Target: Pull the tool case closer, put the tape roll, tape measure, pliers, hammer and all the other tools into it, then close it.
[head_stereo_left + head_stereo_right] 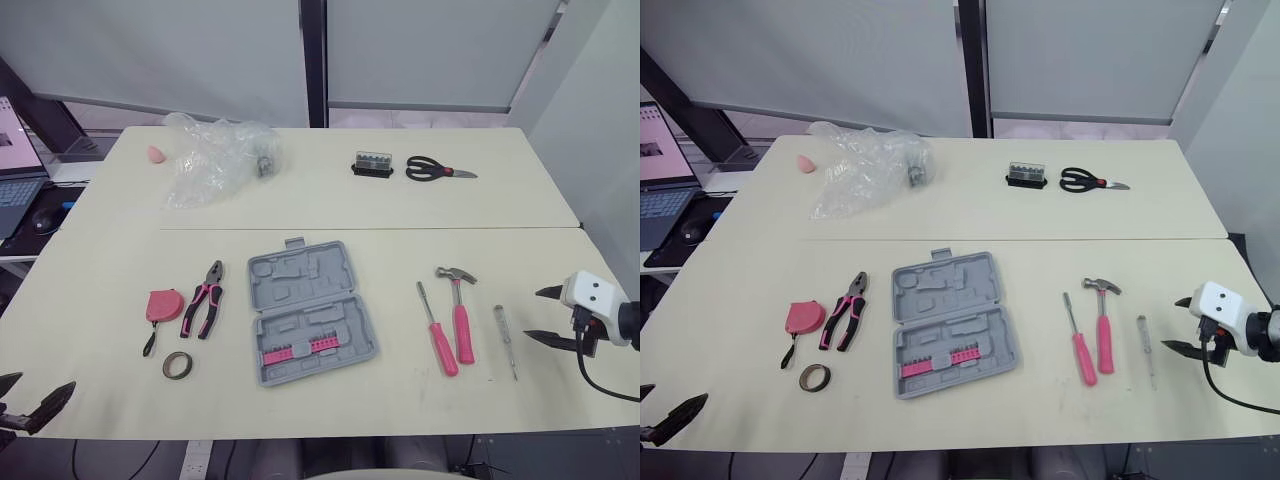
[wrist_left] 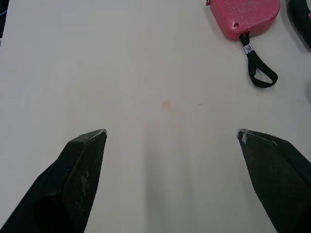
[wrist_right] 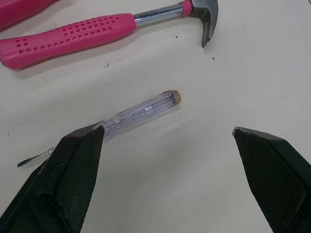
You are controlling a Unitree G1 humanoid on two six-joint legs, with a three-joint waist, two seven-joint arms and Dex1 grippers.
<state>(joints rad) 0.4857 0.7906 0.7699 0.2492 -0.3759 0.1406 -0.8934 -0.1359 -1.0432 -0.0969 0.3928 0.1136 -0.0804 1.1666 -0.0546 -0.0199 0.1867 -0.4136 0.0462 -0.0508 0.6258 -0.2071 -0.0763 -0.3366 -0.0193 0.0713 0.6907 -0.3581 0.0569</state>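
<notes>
Nothing packed yet. Grey plastic tool case (image 1: 310, 312) lies open mid-table; pink-handled hammer (image 1: 460, 318) to its right, pink tape measure (image 1: 164, 305) to its left. Left gripper (image 1: 38, 392) and right gripper (image 1: 533, 314) are empty, spread wide.

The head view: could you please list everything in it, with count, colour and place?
tool case: 1, grey, open, centre
pliers: 1, pink-black, left of case
tape measure: 1, pink, left of pliers
tape roll: 1, dark, nearer than tape measure
screwdriver: 1, pink, right of case
hammer: 1, pink, right of screwdriver
tester screwdriver: 1, clear, right of hammer
scissors: 1, black, far right
bit holder: 1, black, left of scissors
plastic bag: 1, clear, far left
pink lump: 1, beside bag
laptop: 1, grey, left edge
left gripper: 1, black, open, near left
right gripper: 1, black, open, by tester screwdriver
</notes>
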